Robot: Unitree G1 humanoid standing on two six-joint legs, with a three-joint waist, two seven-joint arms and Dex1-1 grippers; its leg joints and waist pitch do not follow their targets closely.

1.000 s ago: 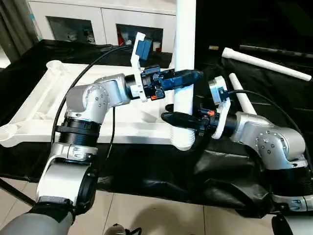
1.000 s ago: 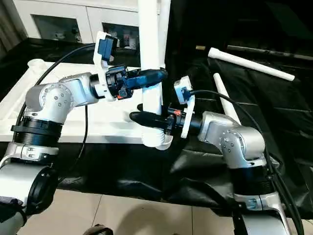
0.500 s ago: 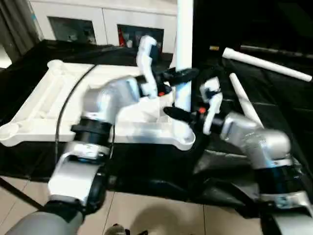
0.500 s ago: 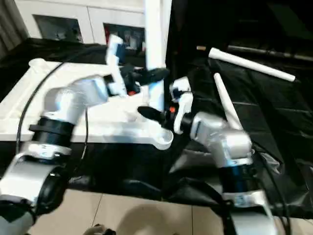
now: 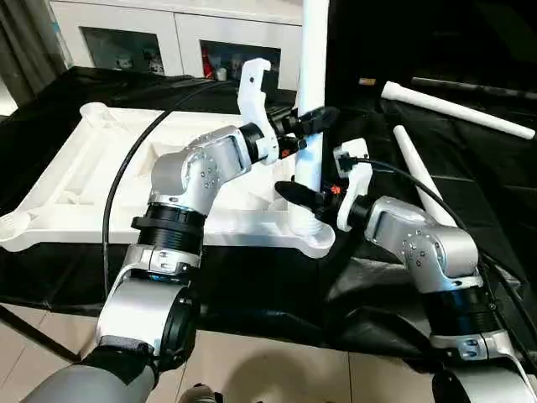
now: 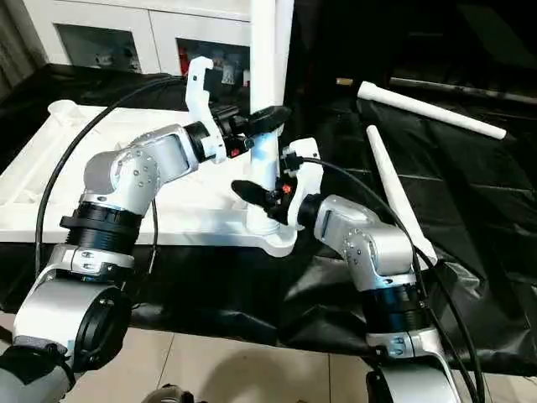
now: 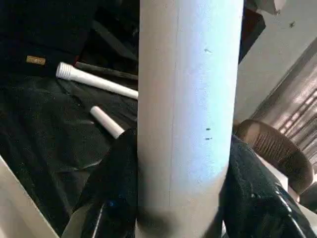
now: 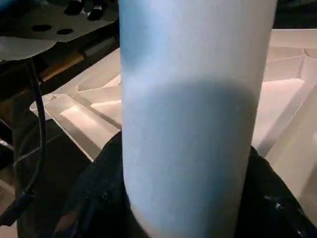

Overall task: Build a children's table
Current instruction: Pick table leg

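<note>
The upright leg [image 5: 312,84] stands in the near corner socket [image 5: 312,237] of the upturned table top [image 5: 101,168]. The left end effector [image 5: 312,124] clamps it higher up, the right end effector [image 5: 300,196] just above the socket. Hollow, stiff plastic, probably light and slick; low grips suit pressing it home. Two spare legs [image 5: 457,107] lie beyond.

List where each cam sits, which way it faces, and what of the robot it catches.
Left and right eye: on the head, looking forward and down at the tabletop and upright leg; both silver forearms show, left gripper above right gripper.
Left wrist: looks along its black fingers clamped on the leg; two loose legs behind.
Right wrist: looks along its fingers at the leg, ribbed tabletop behind.
Shared: all four show the upright leg.
</note>
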